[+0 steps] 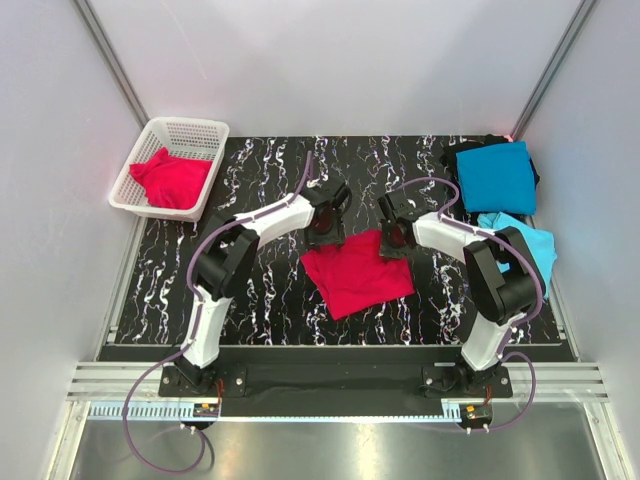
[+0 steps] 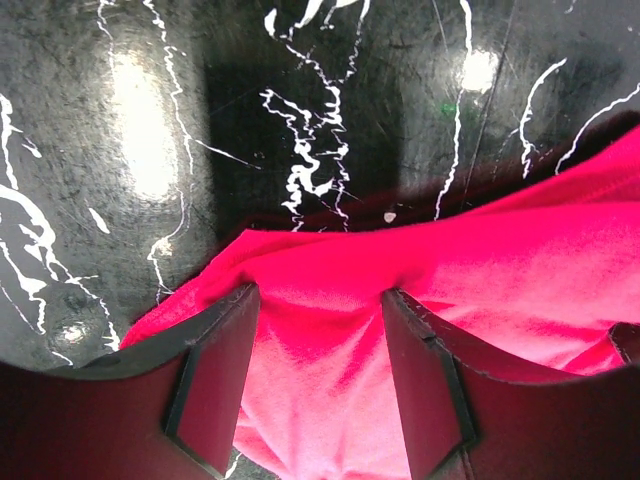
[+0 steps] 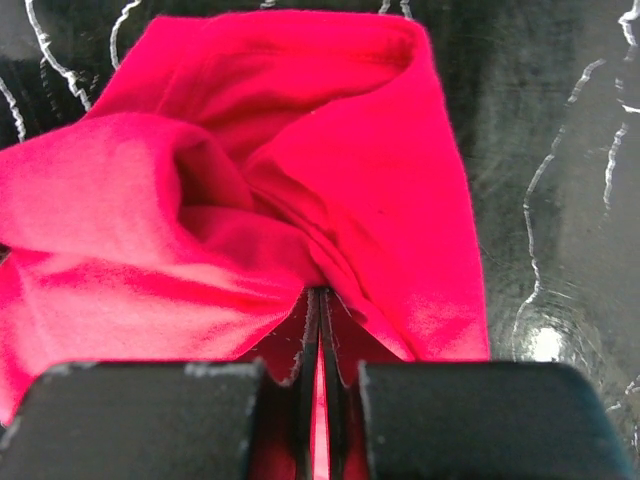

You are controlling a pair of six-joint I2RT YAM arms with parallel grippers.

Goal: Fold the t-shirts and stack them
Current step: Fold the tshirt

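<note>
Right wrist: right gripper pinched tight on red t-shirt; left gripper spread, same cloth btwn fingers.

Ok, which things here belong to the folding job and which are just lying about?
Job:
- red t-shirt mid-table
- red t-shirt in the basket
- folded teal-blue t-shirt
- sky-blue t-shirt

Lying about:
- white mesh basket, only a holder for one shirt

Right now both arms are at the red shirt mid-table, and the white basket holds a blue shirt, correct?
Not quite. The white basket holds a crimson shirt, not a blue one; the top external view shows it. The rest, about the red shirt mid-table, is right.
</note>
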